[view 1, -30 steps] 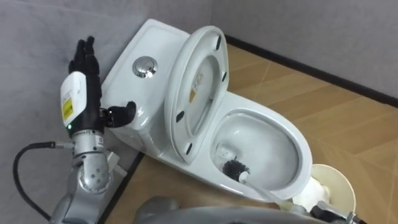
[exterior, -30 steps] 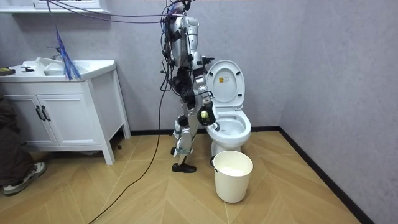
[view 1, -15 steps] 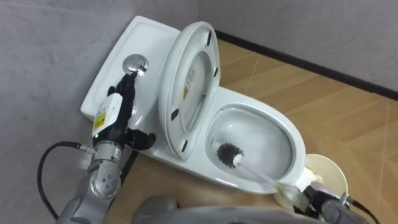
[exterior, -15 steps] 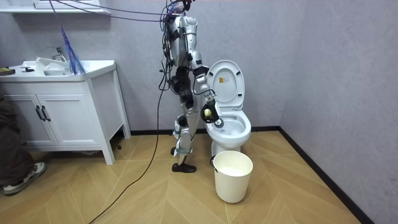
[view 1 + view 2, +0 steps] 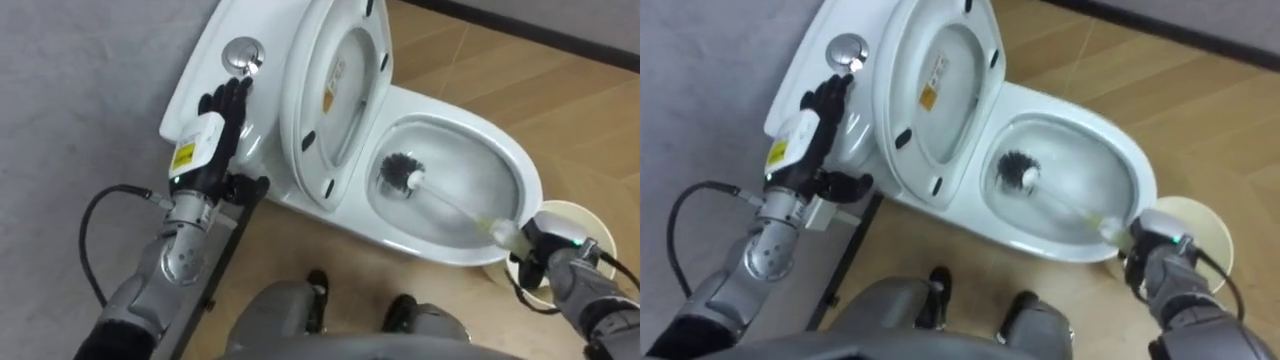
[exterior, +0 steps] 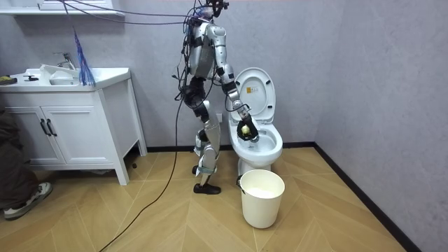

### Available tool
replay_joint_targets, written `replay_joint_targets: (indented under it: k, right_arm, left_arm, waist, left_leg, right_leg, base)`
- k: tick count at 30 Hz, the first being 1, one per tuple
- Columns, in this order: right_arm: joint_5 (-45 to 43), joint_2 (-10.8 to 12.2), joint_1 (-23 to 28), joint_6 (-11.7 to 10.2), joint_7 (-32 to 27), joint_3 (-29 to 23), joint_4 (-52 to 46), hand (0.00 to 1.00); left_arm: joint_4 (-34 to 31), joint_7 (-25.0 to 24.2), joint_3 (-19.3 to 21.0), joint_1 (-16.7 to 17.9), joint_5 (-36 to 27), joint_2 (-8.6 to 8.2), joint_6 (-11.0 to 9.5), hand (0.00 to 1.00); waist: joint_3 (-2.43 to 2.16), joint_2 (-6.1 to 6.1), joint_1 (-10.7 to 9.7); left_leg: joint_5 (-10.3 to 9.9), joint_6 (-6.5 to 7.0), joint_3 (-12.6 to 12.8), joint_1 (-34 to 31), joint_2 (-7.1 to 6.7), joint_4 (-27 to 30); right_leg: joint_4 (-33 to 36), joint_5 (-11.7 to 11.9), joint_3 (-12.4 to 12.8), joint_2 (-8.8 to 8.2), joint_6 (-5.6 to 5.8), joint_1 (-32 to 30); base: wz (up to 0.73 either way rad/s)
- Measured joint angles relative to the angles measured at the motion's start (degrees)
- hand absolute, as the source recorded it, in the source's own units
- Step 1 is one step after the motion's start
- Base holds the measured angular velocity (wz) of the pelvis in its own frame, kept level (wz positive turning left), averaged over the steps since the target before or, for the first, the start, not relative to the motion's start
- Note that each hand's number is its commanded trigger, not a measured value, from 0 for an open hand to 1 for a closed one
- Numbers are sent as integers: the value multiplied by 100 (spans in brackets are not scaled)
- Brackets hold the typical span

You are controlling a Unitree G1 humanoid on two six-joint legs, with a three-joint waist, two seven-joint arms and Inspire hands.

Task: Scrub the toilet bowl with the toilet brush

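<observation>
Left eye view: We noted the toilet (image 5: 470, 255) with its seat and lid (image 5: 335, 90) tipped up against the cistern (image 5: 205, 60). The toilet brush (image 5: 400, 172) was inside the bowl, its dark bristle head against the left inner wall and its pale handle running right and nearward over the rim. The right hand (image 5: 555, 265) was at the near right of the bowl, fingers clamped round the end of that handle. The left hand (image 5: 212, 125) lay on the cistern top, fingers straight and together, their tips just beside the flush button (image 5: 240, 57). A white bucket (image 5: 585, 222) showed on the floor just behind the right hand.

Room view: We recorded the robot standing on the wooden floor at the room view's left of the toilet, leaning over it, with the right hand down at the bowl's rim. The bucket stood on the floor nearer the camera, close to the toilet's front. A white vanity cabinet (image 6: 70, 119) stood well apart at the room view's left.

Right eye view: We saw the same layout: brush head in the bowl, right hand closed on the handle, left hand flat on the cistern by the button.
</observation>
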Motion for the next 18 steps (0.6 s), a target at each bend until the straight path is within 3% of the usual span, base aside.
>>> replay_joint_targets:
  k: [3,6,10,11,16,18]
  right_arm:
    - [35,-282,-264,124,-349,245,-27,100]
    - [26,-448,-431,272,-447,507,-94,100]
    - [39,-679,-640,430,-459,970,-103,100]
    - [104,-714,-683,498,-455,1081,-126,100]
    - [131,-728,-871,804,-264,1261,-294,100]
    - [129,-772,-852,906,-210,1376,-518,100]
  left_arm:
    - [-28,333,-153,-291,14,87,1,0]
    - [-66,625,-203,-407,82,273,0,0]
    - [-103,900,-251,-566,315,424,22,0]
    - [-140,985,-264,-596,408,451,63,0]
    - [-206,1288,-391,-737,490,507,319,0]
    - [-204,1393,-418,-792,492,509,397,0]
  waist:
    - [23,88,143]
    - [7,235,209]
    - [22,271,369]
    - [-3,326,414]
    - [-4,401,444]
    - [36,445,440]
  left_leg:
    - [-18,47,101,-680,-23,302]
    - [-21,51,137,-1196,7,587]
    - [-21,49,218,-1762,17,850]
    - [-22,45,219,-1917,17,929]
    - [-56,-22,169,-2307,18,1201]
    - [-105,-53,110,-2398,31,1339]
  right_leg:
    - [424,-16,165,-83,-29,-750]
    - [610,-20,178,-106,-84,-1249]
    - [1014,-81,219,-209,-186,-1895]
    - [1121,-118,220,-238,-216,-2063]
    - [1406,-247,163,-277,-310,-2398]
    - [1494,-304,117,-283,-337,-2430]
  base:
    - [-11]
    - [-7]
    - [-2]
    - [6]
    - [11]
    - [5]
